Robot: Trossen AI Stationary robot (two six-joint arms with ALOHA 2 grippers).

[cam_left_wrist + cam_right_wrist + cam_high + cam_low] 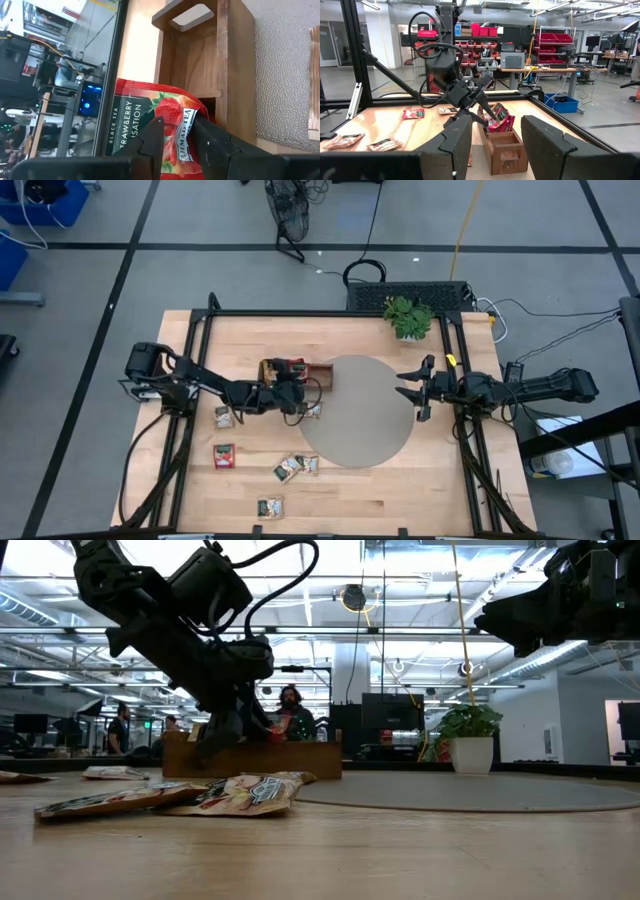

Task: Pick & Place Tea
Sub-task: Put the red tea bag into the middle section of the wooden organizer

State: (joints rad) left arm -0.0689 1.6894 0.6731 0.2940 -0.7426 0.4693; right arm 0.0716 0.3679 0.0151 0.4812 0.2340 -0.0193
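Left claw (293, 392) sits over the wooden tray (322, 374), at about 9 o'clock from the round grey mat (358, 410). In its wrist view the fingers (152, 137) stand a little apart, one on each face of a red strawberry tea sachet (165, 112); whether they press it cannot be told. The sachet stands on edge in a compartment of the tray, its printed face turned toward the tray's outer side and its long axis running across the tray's width. The right wrist view shows red sachets (499, 119) upright in the tray just beneath that claw.

Right claw (412, 388) hangs at 3 o'clock of the mat, fingers partly open, holding nothing.

Loose sachets lie flat on the table (400, 500): one (224, 417) at 8 o'clock of the tray, a red one (224, 455) below it, a pair (296, 467) at the mat's 7 o'clock edge, one (270, 507) near the front edge. A potted plant (409, 316) stands at 1 o'clock of the mat.
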